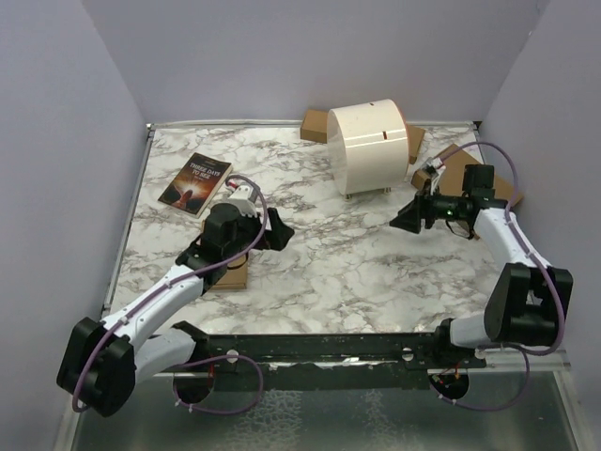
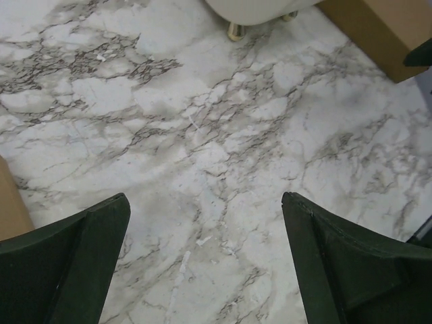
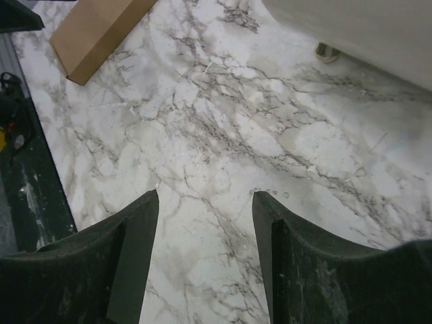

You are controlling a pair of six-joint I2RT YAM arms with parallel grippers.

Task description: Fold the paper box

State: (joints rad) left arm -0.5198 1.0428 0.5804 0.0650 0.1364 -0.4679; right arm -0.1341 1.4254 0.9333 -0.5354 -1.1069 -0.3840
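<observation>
Behind the white drum (image 1: 371, 146), brown cardboard (image 1: 315, 125) is largely hidden. Only ends are seen at either side of the drum, and whether these are one piece cannot be told. The paper box (image 1: 232, 278), well to the front-left of the drum, is mostly covered by the left arm (image 1: 160, 301), and in the right wrist view it is cut off by the top edge. Just right of the drum, a further cardboard sheet (image 1: 508, 191) is partly covered by the right arm (image 1: 502, 235). In the left wrist view the drum is cropped to its underside and feet. The smaller print on the book (image 1: 194, 183), left of the drum, cannot be read.
</observation>
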